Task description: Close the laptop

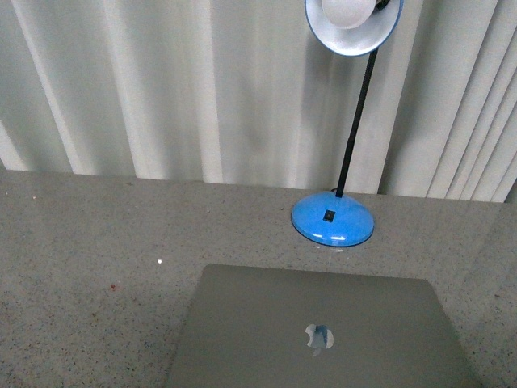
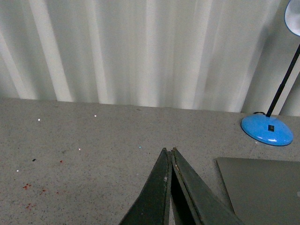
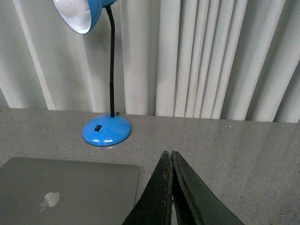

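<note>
The laptop [image 1: 315, 331] lies flat on the speckled grey table with its plain grey lid down and the apple logo facing up. Neither arm shows in the front view. In the left wrist view my left gripper [image 2: 169, 151] is shut and holds nothing; it hovers over bare table beside the laptop's corner [image 2: 262, 187]. My right gripper [image 3: 169, 153] is shut and empty too, standing off the other side of the laptop [image 3: 65, 192], apart from it.
A blue desk lamp stands behind the laptop, its round base [image 1: 333, 220] on the table and its shade [image 1: 352, 24] leaning over. Pale pleated curtains [image 1: 161, 81] close off the back. The table [image 1: 81, 275] carries small red specks at the left.
</note>
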Controlling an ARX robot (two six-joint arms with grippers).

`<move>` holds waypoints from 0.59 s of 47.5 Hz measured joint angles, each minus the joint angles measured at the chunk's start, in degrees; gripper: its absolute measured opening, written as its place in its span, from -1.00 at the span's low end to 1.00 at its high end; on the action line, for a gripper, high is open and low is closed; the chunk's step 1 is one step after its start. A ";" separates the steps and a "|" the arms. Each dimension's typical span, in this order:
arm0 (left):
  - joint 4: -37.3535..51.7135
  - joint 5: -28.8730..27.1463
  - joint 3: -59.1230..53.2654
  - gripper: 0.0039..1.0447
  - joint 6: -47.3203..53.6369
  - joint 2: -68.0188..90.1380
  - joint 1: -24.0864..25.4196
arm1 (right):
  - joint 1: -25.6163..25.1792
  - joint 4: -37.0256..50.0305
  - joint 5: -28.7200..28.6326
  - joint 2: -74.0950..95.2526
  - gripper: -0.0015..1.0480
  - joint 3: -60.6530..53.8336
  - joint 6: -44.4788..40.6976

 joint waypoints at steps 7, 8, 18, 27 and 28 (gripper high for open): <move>0.00 0.02 0.02 -0.91 -0.04 0.02 0.00 | 0.00 0.00 0.00 0.00 -0.92 0.00 -0.02; 0.00 0.00 0.00 -0.85 -0.04 0.00 0.00 | 0.00 0.00 -0.02 0.00 -0.86 0.00 0.00; 0.00 0.02 0.00 -0.13 -0.04 0.02 0.00 | 0.00 0.00 0.00 0.00 -0.12 0.00 0.00; 0.00 0.00 0.00 0.59 -0.02 0.02 0.00 | 0.00 0.00 0.00 0.00 0.56 0.00 0.00; 0.00 0.00 0.00 0.69 -0.02 0.02 0.00 | 0.00 0.00 0.00 0.00 0.65 0.00 0.00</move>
